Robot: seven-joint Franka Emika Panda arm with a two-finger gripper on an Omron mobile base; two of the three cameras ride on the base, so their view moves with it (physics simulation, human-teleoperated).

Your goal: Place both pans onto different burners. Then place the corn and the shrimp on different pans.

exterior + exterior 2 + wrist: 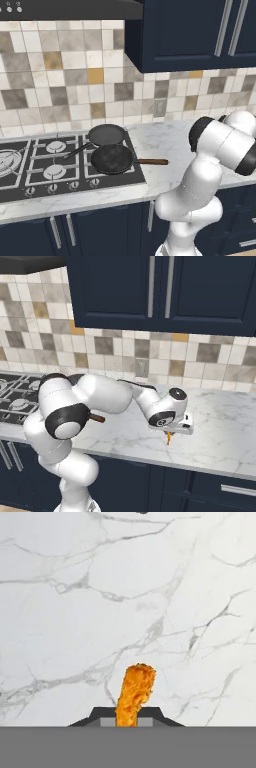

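Because the pincer was clamped on only the shrimp's end, just above the counter, it might slip free while swinging toward the pans.

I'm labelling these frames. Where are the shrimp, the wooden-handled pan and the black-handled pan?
shrimp [135, 694]: hand view, middle of its orange body between the jaws.
wooden-handled pan [112, 159]: left base view, middle of its dark bowl.
black-handled pan [106, 134]: left base view, middle of its bowl.

White arm reaching right, hand clamped, pointing down
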